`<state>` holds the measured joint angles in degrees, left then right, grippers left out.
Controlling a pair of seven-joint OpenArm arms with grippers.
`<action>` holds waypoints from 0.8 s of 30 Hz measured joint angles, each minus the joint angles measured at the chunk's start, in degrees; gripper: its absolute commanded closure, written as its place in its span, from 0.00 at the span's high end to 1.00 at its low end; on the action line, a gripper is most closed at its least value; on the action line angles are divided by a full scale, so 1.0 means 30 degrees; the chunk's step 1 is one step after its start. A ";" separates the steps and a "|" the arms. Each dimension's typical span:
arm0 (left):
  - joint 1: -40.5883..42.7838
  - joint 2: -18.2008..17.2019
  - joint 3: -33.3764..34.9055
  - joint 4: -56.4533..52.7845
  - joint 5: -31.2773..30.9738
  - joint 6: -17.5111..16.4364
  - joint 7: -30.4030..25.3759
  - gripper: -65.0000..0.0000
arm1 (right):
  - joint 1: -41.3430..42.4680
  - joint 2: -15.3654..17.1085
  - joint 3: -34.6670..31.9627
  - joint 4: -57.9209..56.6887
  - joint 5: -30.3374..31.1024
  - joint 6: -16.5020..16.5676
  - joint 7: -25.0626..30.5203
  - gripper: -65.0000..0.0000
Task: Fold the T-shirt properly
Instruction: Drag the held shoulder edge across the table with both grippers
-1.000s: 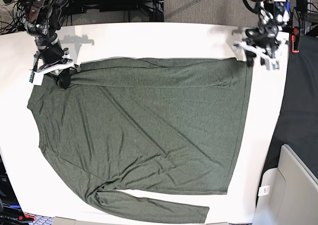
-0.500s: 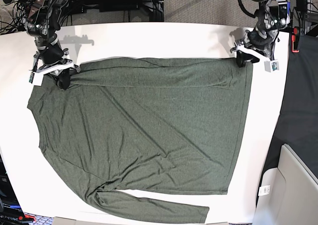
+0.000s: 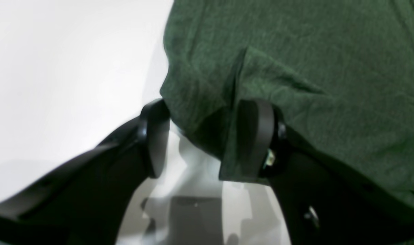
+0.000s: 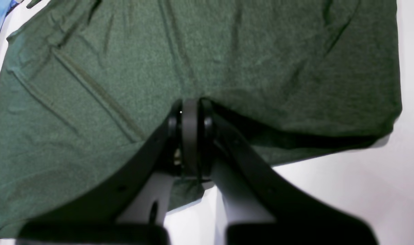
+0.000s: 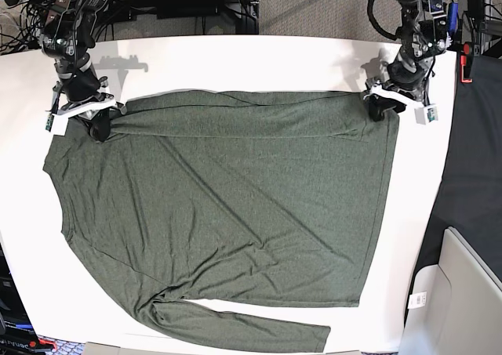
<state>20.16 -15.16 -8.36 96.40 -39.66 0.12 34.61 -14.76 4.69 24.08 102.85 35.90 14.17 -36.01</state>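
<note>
The dark olive-green T-shirt (image 5: 227, 206) lies spread flat on the white table (image 5: 235, 61), with one long sleeve (image 5: 251, 327) along the near edge. My right gripper (image 5: 96, 124), at the shirt's upper left in the base view, is shut on a pinch of the fabric (image 4: 227, 51); its fingers (image 4: 190, 136) are pressed together. My left gripper (image 5: 380, 106) is at the shirt's upper right corner. In the left wrist view it (image 3: 203, 136) is open, with the shirt's corner (image 3: 200, 102) between the two fingers and behind the right one (image 3: 253, 136).
The table's right edge drops to a dark surface (image 5: 474, 175). A pale box (image 5: 463, 292) stands at the lower right. Cables and arm bases (image 5: 180, 2) crowd the back edge. Bare white table (image 3: 57, 68) lies beside the shirt's corner.
My left gripper has moved down and toward the shirt, from above the bare table onto the upper right corner. My right gripper has stayed shut on the fabric.
</note>
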 measured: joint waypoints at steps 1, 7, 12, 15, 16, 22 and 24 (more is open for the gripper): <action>0.0000 -0.0007 0.0000 -0.0007 0.0000 0.0007 0.0000 0.41 | 0.0000 0.0000 0.0000 0.0000 0.0000 0.0000 0.0000 0.00; -0.0270 0.0022 0.0000 -0.0138 -0.0007 0.0138 0.0401 0.01 | 0.0000 0.0000 0.0000 0.0000 0.0000 0.0000 0.0000 0.00; -0.0219 0.0022 -0.0015 -0.0109 0.0007 0.0146 0.0415 0.00 | 0.0000 0.0000 0.0000 0.0000 0.0000 0.0000 0.0000 0.00; -0.0138 0.0015 -0.0022 0.0160 0.0007 0.0175 0.0627 0.00 | -0.0022 0.0007 0.0000 0.0000 0.0000 0.0000 0.0007 0.00; 0.0044 0.0007 -0.0022 0.0306 0.0036 0.0160 0.0699 0.00 | -0.0066 0.0015 0.0000 0.0000 0.0000 0.0000 0.0007 0.00; 0.1384 0.0015 -0.1027 0.1406 0.0080 0.0364 0.0954 0.00 | -0.0612 0.0015 0.0015 0.0211 0.0007 0.0000 0.0000 0.00; 0.1552 0.0036 -0.1246 0.1457 0.0058 0.0153 0.0962 0.00 | -0.0969 0.0022 0.0015 0.0641 0.0000 0.0007 0.0000 0.00</action>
<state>24.82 -15.05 -12.10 100.77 -39.48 0.58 37.50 -17.67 4.75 24.12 104.77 35.90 14.20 -36.01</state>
